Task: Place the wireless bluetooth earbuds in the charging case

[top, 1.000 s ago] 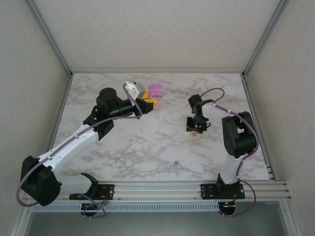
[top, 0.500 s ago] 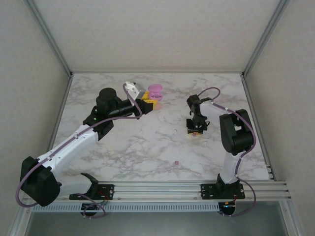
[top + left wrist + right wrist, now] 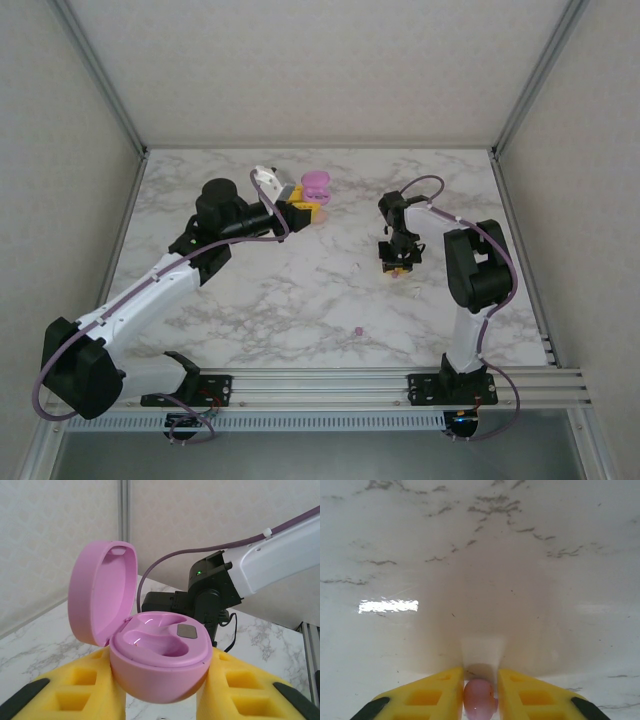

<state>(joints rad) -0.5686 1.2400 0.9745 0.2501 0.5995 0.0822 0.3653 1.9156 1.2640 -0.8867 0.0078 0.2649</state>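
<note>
My left gripper point(image 3: 300, 210) is shut on the open pink charging case point(image 3: 317, 186), held above the back of the table. In the left wrist view the case point(image 3: 160, 650) sits between the yellow fingers point(image 3: 75, 690) with its lid point(image 3: 102, 597) hinged up on the left and both wells empty. My right gripper point(image 3: 397, 262) points down at the table right of centre. In the right wrist view its yellow fingers point(image 3: 435, 692) stand on both sides of a salmon-pink earbud point(image 3: 480, 700) resting on the marble. A purple earbud point(image 3: 358, 330) lies loose nearer the front edge.
The marble table point(image 3: 250, 300) is walled on three sides, with a metal rail along the near edge. A tiny pale bud-like speck point(image 3: 357, 267) lies left of the right gripper. The right arm's black wrist point(image 3: 207, 592) shows behind the case.
The right gripper's fingers have closed in on the salmon-pink earbud, and that arm has shifted slightly left. The left arm and the case have not moved.
</note>
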